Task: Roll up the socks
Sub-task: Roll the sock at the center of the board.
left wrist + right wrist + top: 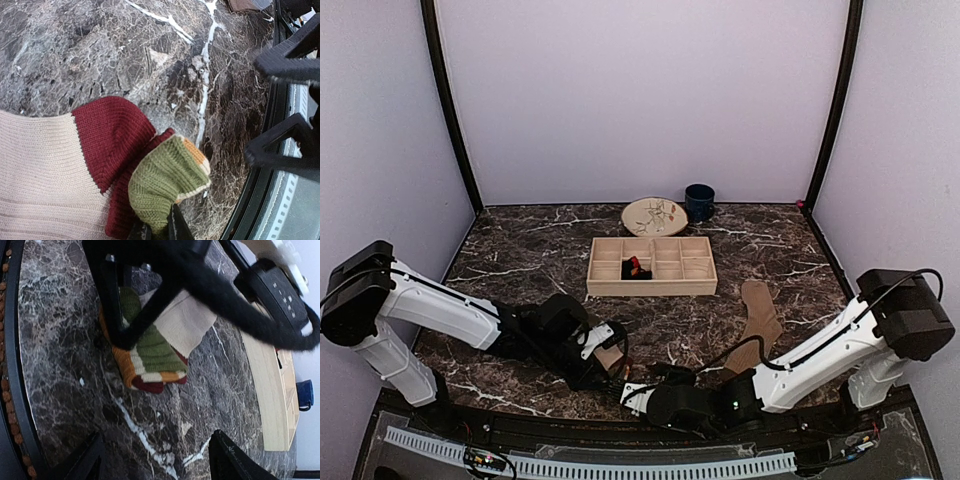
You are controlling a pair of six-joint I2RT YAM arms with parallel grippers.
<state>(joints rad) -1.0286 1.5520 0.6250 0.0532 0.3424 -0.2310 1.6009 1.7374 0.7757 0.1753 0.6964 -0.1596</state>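
The left gripper (156, 229) pinches the striped sock (50, 165) by its green-and-orange end — beige body lying to the gripper's left. The right gripper (157, 442) gapes wide and empty, the sock just ahead of it.

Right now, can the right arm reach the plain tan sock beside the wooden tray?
Probably yes. The tan sock lies uncovered on the table close to that arm, and the right pincer is open and empty. It would have to swing back from the striped sock.
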